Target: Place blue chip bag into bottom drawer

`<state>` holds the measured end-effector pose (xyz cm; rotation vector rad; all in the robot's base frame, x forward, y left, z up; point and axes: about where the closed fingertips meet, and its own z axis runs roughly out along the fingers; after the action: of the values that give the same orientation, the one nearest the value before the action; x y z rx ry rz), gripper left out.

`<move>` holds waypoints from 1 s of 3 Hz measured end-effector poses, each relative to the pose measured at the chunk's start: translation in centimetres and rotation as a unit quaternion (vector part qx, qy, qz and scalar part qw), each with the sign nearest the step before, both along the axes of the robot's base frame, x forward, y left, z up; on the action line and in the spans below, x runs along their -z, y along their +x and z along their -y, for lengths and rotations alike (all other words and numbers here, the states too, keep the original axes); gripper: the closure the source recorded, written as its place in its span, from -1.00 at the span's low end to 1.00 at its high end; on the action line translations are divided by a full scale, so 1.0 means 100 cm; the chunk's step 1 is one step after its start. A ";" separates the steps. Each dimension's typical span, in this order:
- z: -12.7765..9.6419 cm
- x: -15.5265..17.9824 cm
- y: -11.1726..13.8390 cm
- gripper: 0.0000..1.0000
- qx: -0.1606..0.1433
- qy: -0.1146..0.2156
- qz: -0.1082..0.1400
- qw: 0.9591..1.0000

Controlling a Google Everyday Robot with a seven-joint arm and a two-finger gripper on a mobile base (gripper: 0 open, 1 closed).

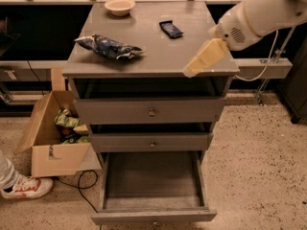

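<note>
I see a bowl (119,5) and dark packet (171,28) atop the cabinet (158,56), a cardboard box (53,159) left of it, and the gripper (192,70) over its front-right edge.

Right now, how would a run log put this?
gripper: over right-front edge of cabinet top | blue chip bag: lying top-left | bottom drawer: open

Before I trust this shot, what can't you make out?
Camera view:
- Claw, above the front right corner of the cabinet top: arm runs off the top right edge.
- Blue chip bag: print too small to read.
- Bottom drawer: front face cut by bottom edge.
- Cardboard box: wall hides some contents.
</note>
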<state>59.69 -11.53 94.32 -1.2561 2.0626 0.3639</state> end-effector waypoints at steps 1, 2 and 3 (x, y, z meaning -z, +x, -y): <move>-0.022 0.012 0.032 -1.00 0.000 0.012 0.016 1.000; -0.047 0.019 0.063 -1.00 0.006 0.027 0.031 0.999; -0.072 0.031 0.092 -1.00 0.010 0.045 0.039 0.998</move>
<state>68.90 -4.31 91.25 -1.1776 1.9690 0.3881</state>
